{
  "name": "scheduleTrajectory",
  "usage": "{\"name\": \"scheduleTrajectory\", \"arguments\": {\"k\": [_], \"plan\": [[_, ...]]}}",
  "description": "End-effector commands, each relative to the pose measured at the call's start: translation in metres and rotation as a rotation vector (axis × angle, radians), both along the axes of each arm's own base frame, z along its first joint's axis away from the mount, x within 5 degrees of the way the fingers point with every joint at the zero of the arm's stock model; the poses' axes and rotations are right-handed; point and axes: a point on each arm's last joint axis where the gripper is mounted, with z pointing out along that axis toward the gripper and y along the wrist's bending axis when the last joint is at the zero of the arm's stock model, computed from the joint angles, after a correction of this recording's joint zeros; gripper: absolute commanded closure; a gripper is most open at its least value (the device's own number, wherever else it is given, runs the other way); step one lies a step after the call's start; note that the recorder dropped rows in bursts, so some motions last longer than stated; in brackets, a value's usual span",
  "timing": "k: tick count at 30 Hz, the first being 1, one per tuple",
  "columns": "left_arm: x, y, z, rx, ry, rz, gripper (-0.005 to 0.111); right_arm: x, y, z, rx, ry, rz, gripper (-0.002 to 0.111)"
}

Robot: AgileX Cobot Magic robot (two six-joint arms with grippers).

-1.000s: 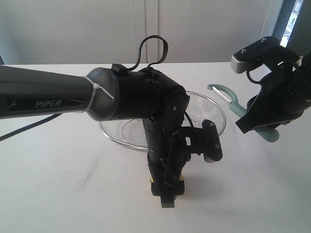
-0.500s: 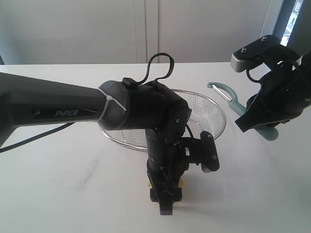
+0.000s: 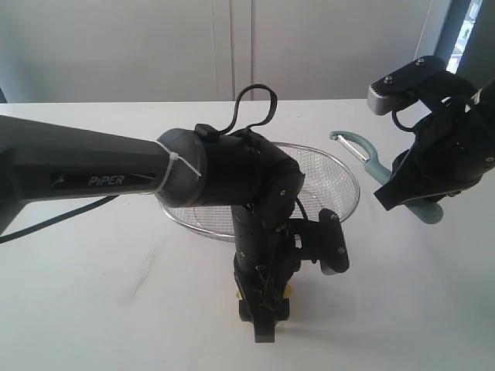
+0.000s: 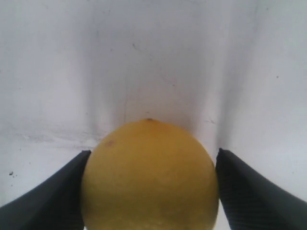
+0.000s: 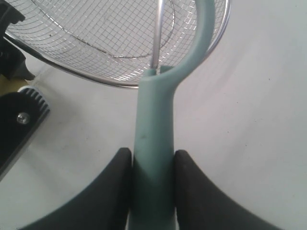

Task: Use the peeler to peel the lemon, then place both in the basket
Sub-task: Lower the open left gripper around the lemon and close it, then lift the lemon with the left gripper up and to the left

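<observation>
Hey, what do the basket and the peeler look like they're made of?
The basket looks like bare metal: silvery wire mesh with a thicker shiny rim. The peeler: handle seems smooth matte plastic, pale teal and moulded in one piece; its thin blade bar gleams like metal.

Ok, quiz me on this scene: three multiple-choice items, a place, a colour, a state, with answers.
1. Where is the small yellow oval lemon?
A. on a plate
B. on a shelf
C. on the white table, flanked by the left gripper

2. What colour is the handle of the slim plastic peeler?
A. pale teal-green
B. red
C. black

3. The right gripper is:
A. open, empty
B. shut on the peeler
C. shut on the lemon

Answers: 1 C, the left wrist view shows it so; 2 A, plain in the right wrist view; 3 B, its jaws clamp the handle.
</observation>
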Motion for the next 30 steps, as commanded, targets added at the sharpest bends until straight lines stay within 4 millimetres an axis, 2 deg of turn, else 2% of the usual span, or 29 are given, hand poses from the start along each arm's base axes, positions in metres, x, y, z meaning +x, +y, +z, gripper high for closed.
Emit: {"name": "scheduleTrajectory", "arguments": {"k": [1, 3, 9, 12, 16, 22, 30], "plan": [[-0.003, -0.001, 0.001, 0.004, 0.013, 0.013, 0.037, 0.001, -0.002, 0.000, 0.005, -0.009, -0.007, 0.108], [-0.003, -0.001, 0.000, 0.009, 0.016, 0.013, 0.051, 0.001, -0.002, 0.000, 0.005, -0.009, -0.007, 0.108], [-0.003, 0.000, 0.000, 0.010, 0.017, 0.013, 0.107, 0.001, -0.002, 0.000, 0.005, -0.009, -0.007, 0.108], [-0.004, 0.001, 0.003, 0.028, 0.028, 0.013, 0.107, 0.001, -0.002, 0.000, 0.005, -0.009, -0.007, 0.108], [-0.005, 0.002, 0.015, 0.036, 0.034, 0.015, 0.107, 0.001, -0.002, 0.000, 0.005, -0.009, -0.007, 0.108], [-0.010, 0.008, 0.059, -0.023, 0.024, 0.117, 0.107, 0.001, -0.002, 0.000, 0.005, -0.009, -0.007, 0.108], [-0.022, 0.027, 0.112, -0.097, -0.020, 0.103, 0.107, 0.001, -0.002, 0.000, 0.005, -0.009, -0.007, 0.108]]}}
